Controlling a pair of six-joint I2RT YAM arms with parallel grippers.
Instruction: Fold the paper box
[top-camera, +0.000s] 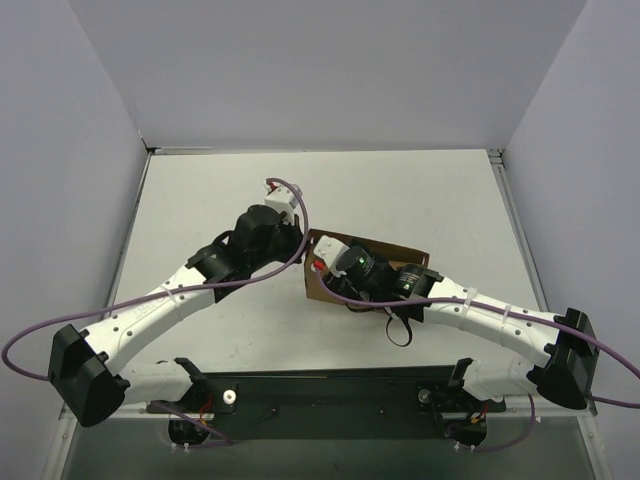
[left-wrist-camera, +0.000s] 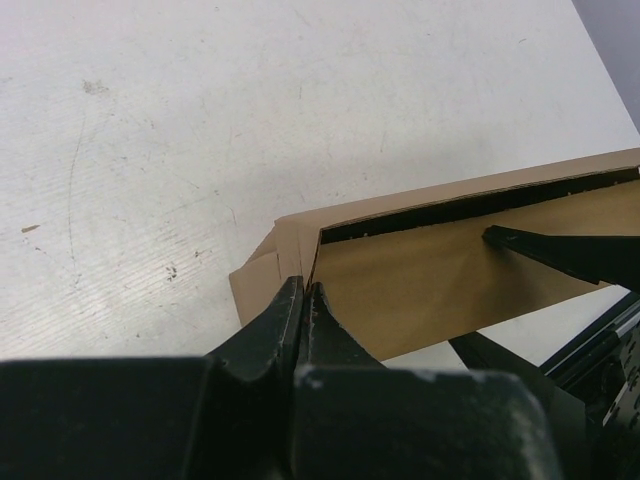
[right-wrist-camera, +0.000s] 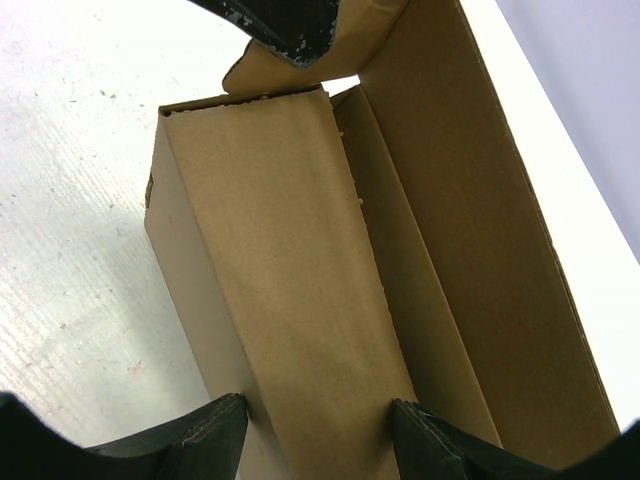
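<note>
The paper box (top-camera: 322, 283) is brown cardboard, partly folded, held up above mid-table by both grippers. My left gripper (left-wrist-camera: 303, 292) is shut, pinching the thin edge of the box's end flap (left-wrist-camera: 262, 272) at its left corner; its fingers (right-wrist-camera: 290, 25) show at the top of the right wrist view. My right gripper (right-wrist-camera: 315, 432) straddles a folded-over long wall panel (right-wrist-camera: 280, 260), one finger touching each side, jaws wide apart. One of its fingers (left-wrist-camera: 560, 250) lies against the panel in the left wrist view. In the top view the right gripper (top-camera: 335, 266) hides much of the box.
The white table (top-camera: 400, 190) is bounded by grey walls at the back and sides. Purple cables (top-camera: 300, 200) loop off both arms. The arm bases sit on a black plate (top-camera: 330, 395) at the near edge.
</note>
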